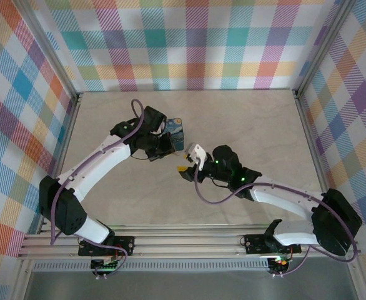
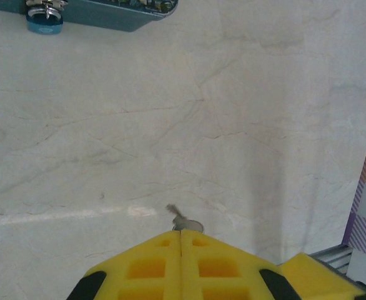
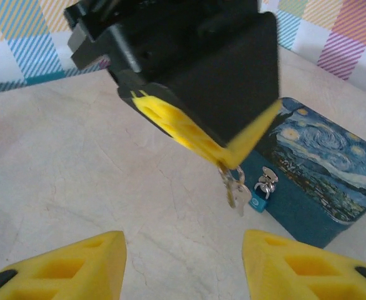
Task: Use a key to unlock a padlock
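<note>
left fingers (image 2: 152, 269): closed, pinching the key (image 2: 183, 220), its tip poking out in front
right fingers (image 3: 64, 262): apart, nothing between them
padlock (image 2: 44, 22): blue, hanging on the tin (image 2: 114, 14) front, well ahead of the left fingers, off to their left, clear of the key
table (image 2: 245, 125): pale marble

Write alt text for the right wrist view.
The left gripper, shut on a key, hangs close beside a small blue padlock at the front of a starry-night tin. The right gripper stands open at the bottom edge.
</note>
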Controlling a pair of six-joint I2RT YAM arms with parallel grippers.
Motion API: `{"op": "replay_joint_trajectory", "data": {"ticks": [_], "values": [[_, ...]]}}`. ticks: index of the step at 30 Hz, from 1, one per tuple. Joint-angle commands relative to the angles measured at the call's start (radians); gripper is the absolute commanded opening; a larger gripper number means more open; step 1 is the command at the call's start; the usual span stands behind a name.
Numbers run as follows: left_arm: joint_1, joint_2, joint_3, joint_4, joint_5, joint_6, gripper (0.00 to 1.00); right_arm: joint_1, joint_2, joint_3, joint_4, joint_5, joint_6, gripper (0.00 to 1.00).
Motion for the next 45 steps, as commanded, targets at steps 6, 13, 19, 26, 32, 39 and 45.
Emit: {"op": "replay_joint_trajectory", "data": {"ticks": [6, 13, 19, 26, 32, 39, 45], "values": [[-0.015, -0.038, -0.029, -0.039, 0.034, 0.015, 0.00, 0.072, 0.099, 0.040, 0.089, 0.092, -0.268, 0.46], [-0.014, -0.064, -0.055, -0.050, 0.015, 0.040, 0.00, 0.081, 0.163, 0.098, 0.107, 0.109, -0.311, 0.43], [-0.015, -0.068, -0.056, -0.073, 0.000, 0.070, 0.00, 0.081, 0.169, 0.105, 0.106, 0.136, -0.309, 0.40], [0.001, -0.074, -0.070, -0.077, -0.018, 0.092, 0.00, 0.082, 0.108, 0.042, 0.113, 0.122, -0.291, 0.39], [0.010, -0.075, -0.077, -0.057, 0.001, 0.122, 0.00, 0.082, 0.027, -0.020, 0.094, 0.124, -0.314, 0.39], [0.011, -0.046, -0.054, -0.061, 0.023, 0.171, 0.00, 0.070, 0.020, -0.019, 0.091, 0.104, -0.329, 0.42], [0.013, -0.044, -0.067, -0.032, 0.052, 0.145, 0.00, 0.069, 0.100, -0.005, 0.171, 0.103, -0.264, 0.45]]}}
